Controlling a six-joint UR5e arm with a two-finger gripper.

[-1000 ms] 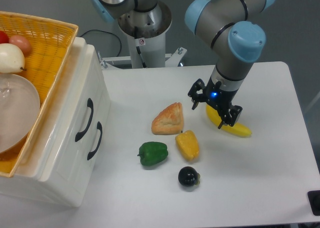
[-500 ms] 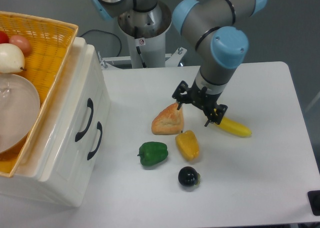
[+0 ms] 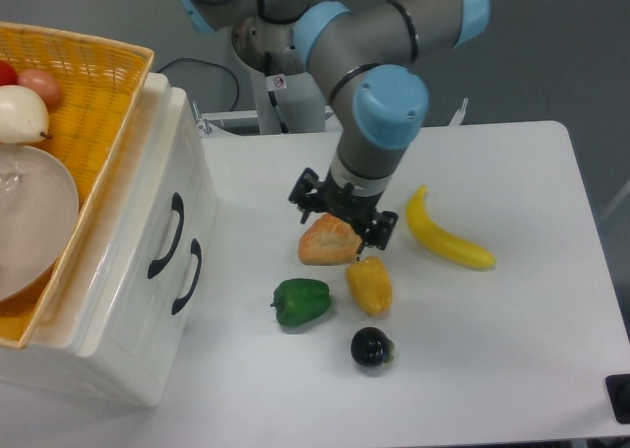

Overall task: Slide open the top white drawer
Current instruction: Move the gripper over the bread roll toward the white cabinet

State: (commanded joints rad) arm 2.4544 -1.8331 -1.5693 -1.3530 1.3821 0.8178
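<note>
1. While the top white drawer (image 3: 148, 212) sits flush in its cabinet at the table's left edge, its curved black handle (image 3: 167, 235) is untouched.
2. The gripper (image 3: 343, 220) has swept leftward from over the banana (image 3: 448, 239) and now hangs above the pastry (image 3: 330, 239), fingers apart and empty.
3. That shift narrows the gap to the drawer, but the handle remains well apart, so the approach seems unfinished.

The gripper (image 3: 341, 223) hides part of the pastry (image 3: 327, 243); the basket (image 3: 84, 94) runs off frame.
</note>
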